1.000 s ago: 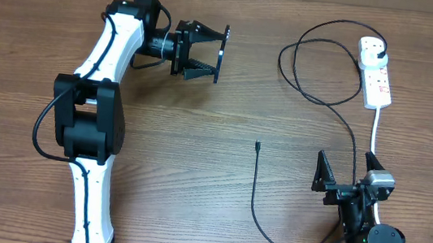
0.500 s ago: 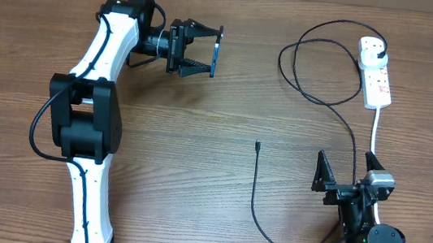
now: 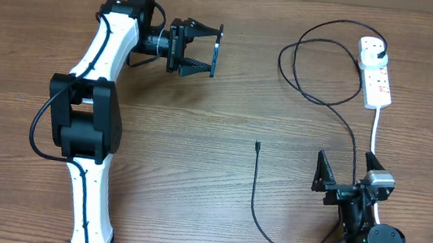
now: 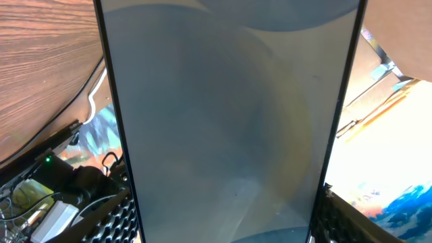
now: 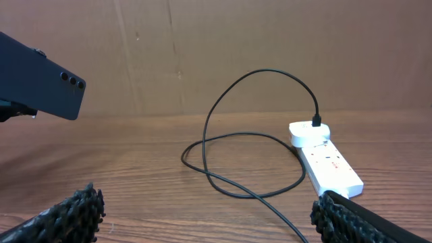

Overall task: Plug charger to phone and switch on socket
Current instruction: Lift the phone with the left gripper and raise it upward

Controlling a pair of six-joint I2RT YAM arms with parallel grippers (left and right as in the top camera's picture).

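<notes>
Wood-grain tabletop (image 3: 198, 136) fills the overhead view, with a plain brown wall (image 5: 202, 54) behind it in the right wrist view. The left arm (image 3: 85, 123) reaches toward the far side, its left jaws clamped on the phone (image 3: 217, 52), which is held off the tabletop. From above the phone shows only edge-on. In the left wrist view its greyish face blocks the middle half or so, and no text is readable. The right jaws stand wide apart and empty near the front edge. The charger (image 3: 254, 183) leaves the socket (image 3: 375, 74), loops, passes out of sight under the right arm, and ends loose mid-table.
</notes>
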